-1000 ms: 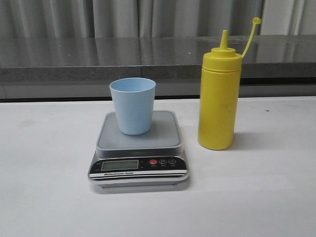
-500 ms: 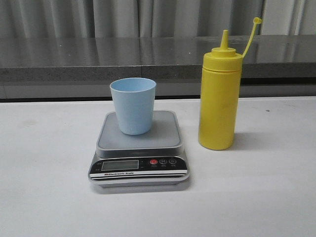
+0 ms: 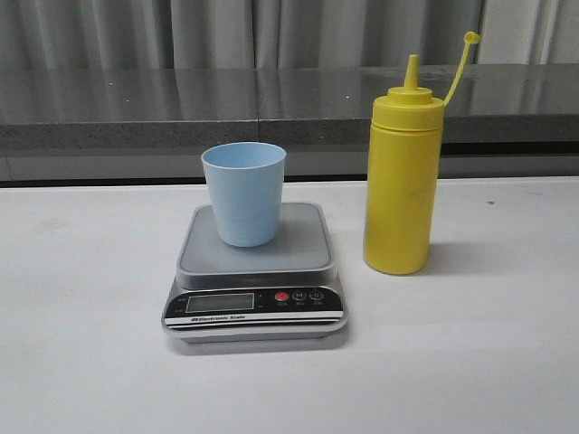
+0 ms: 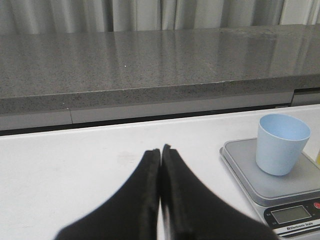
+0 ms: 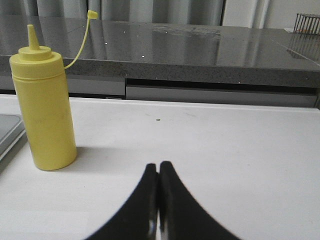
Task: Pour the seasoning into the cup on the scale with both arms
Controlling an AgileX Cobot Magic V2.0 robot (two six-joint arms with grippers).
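Both grippers, left (image 4: 160,150) and right (image 5: 158,166), closed, empty. Tall bottle (image 3: 402,172) risks tipping under an off-centre grasp beside cup (image 3: 242,193).

You've got the black left gripper (image 4: 160,150) with fingers pressed together, holding nothing, above the white table (image 4: 65,165). The small light blue plastic cup (image 4: 280,144) stands upright on the grey square scale platform (image 4: 272,176), off to one side of the gripper, apart from it.
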